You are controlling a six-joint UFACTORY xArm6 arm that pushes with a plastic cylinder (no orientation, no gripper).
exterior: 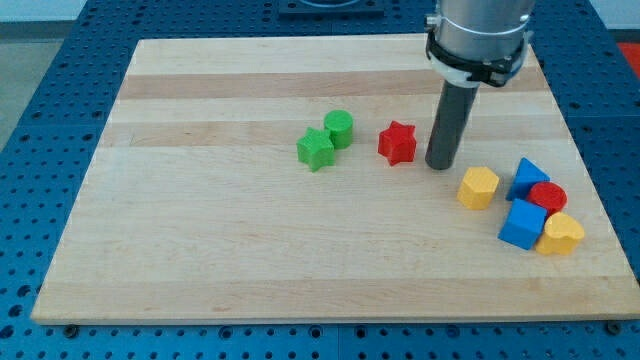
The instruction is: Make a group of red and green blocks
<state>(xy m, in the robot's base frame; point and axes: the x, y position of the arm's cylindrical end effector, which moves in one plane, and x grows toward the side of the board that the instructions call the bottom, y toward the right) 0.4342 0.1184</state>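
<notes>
The arm comes down from the view's top right, a grey metal collar with a straight dark rod below it. This end effector has no jaws to spread or press together; it is just the rod, and it pinches nothing. My tip (440,165) rests on the wooden tabletop (200,260), just to the right of the red star block (397,142), close beside it; whether it touches the star I cannot tell.

To the star's left, apart from it, two green blocks sit pressed against each other near the board's middle: the green star block (316,149) and, just above and to its right, the green cylinder block (339,128).

The rest of the blocks are bunched at the view's lower right. The yellow hexagonal block (479,187) stands a little below and to the right of the tip, on its own. Beyond it lies a tight cluster: a blue triangular block (525,175) at the top, the red cylinder block (548,197) touching it on the right, a blue cube block (522,224) below, and a yellow heart-shaped block (561,233) at the bottom right.

So one red block is near the greens, the other well apart among the blue and yellow ones.
</notes>
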